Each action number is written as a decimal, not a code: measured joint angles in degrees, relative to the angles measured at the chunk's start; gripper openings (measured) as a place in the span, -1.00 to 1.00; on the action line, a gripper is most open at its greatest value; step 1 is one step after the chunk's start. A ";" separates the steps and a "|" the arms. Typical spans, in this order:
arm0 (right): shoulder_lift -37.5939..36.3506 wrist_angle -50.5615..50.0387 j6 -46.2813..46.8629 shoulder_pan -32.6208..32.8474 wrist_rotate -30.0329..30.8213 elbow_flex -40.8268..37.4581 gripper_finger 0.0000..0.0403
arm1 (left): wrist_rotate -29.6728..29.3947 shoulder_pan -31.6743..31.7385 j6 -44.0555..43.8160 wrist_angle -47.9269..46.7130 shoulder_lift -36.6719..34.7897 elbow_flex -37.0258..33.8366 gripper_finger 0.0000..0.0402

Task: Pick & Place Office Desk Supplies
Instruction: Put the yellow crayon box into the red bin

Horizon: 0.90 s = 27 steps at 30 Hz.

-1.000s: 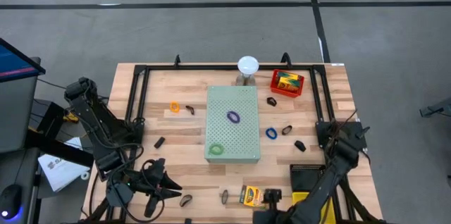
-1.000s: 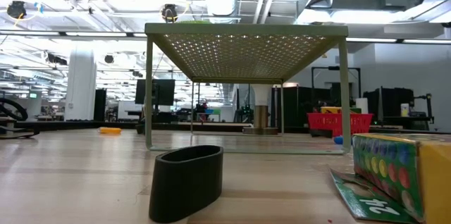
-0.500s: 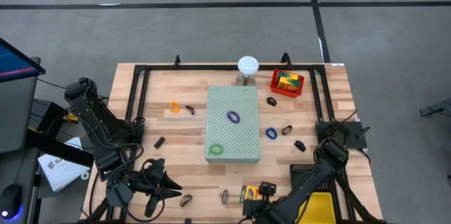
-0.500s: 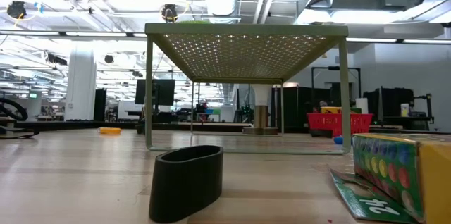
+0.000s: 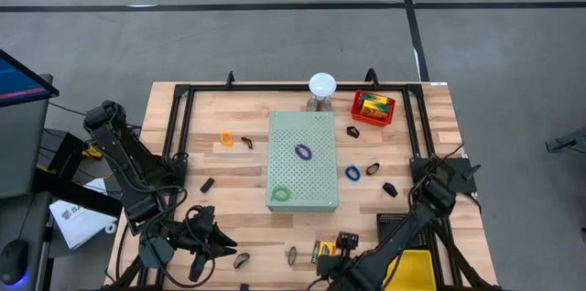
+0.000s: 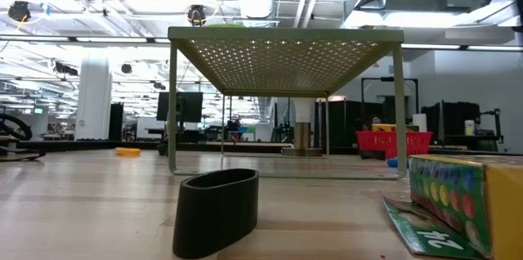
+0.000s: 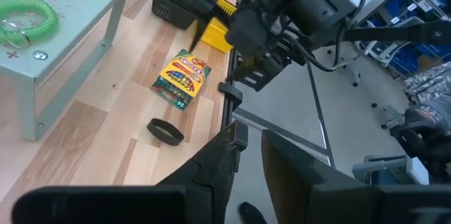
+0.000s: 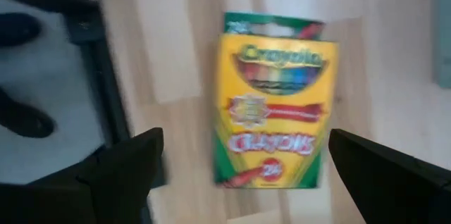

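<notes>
My own pincers are dark, near black: the right gripper (image 8: 239, 175) frames a crayon box (image 8: 276, 101) that is yellow with green edges, red lettering and a row of rainbow crayon tips printed across it. In the high view, the table (image 5: 238, 190) is pale wood in striped planks with a black frame. At its centre sits a pale-green perforated board (image 5: 316, 186) dotted with fine holes, carrying a purple loop (image 5: 303, 152) and a green loop (image 5: 280, 194). An orange loop (image 5: 227, 139) lies at centre left, a blue loop (image 5: 352, 173) at centre right. Upper right holds a red tray (image 5: 373, 108). My left gripper (image 7: 248, 155) is black too.
</notes>
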 joint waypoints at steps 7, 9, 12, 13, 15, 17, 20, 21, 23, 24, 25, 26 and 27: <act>-10.90 14.88 1.79 -0.70 -1.33 -16.64 0.98 | 0.00 0.00 0.00 0.00 0.00 0.00 -0.62; -14.15 19.99 1.92 -0.70 -1.56 -21.47 0.97 | 0.00 0.00 0.00 0.02 0.00 0.00 -0.62; -17.97 25.79 1.50 -0.70 -1.64 -26.26 0.95 | 0.00 0.00 0.00 0.02 0.00 0.00 -0.62; -18.72 26.49 1.52 -0.84 -1.73 -27.46 0.94 | 0.02 0.00 0.00 0.02 0.00 0.00 -0.62; -19.13 28.28 1.41 -1.17 -2.97 -29.81 0.95 | 0.00 0.00 0.00 0.02 0.00 0.00 -0.62; -18.83 30.06 0.88 -1.60 -5.40 -31.53 0.96 | 0.00 0.00 0.00 0.02 0.00 0.00 -0.62; -18.19 32.28 -0.09 -2.03 -7.35 -32.05 0.98 | 0.00 0.00 -0.07 0.02 0.00 0.00 -0.62; -18.07 31.66 -0.45 -2.12 -7.17 -32.15 0.98 | -0.01 0.00 -0.16 0.02 0.00 0.00 -0.62; -18.00 29.76 -0.35 -2.67 -5.72 -32.23 0.98 | 0.00 0.00 -0.32 0.12 0.00 0.00 -0.62; -18.08 28.93 0.14 -2.94 -4.55 -32.23 0.98 | -0.02 0.00 -0.61 0.20 0.00 0.00 -0.62; -18.13 28.11 0.26 -3.17 -3.48 -32.23 0.98 | -0.02 0.00 -0.65 0.18 0.00 0.00 -0.62; -18.13 27.81 0.05 -3.39 -2.99 -32.23 0.98 | 0.00 0.00 -0.67 0.17 0.00 0.00 -0.62; -18.06 28.02 -0.55 -3.52 -2.92 -32.23 0.98 | 0.00 0.00 -0.68 0.17 0.00 0.00 -0.62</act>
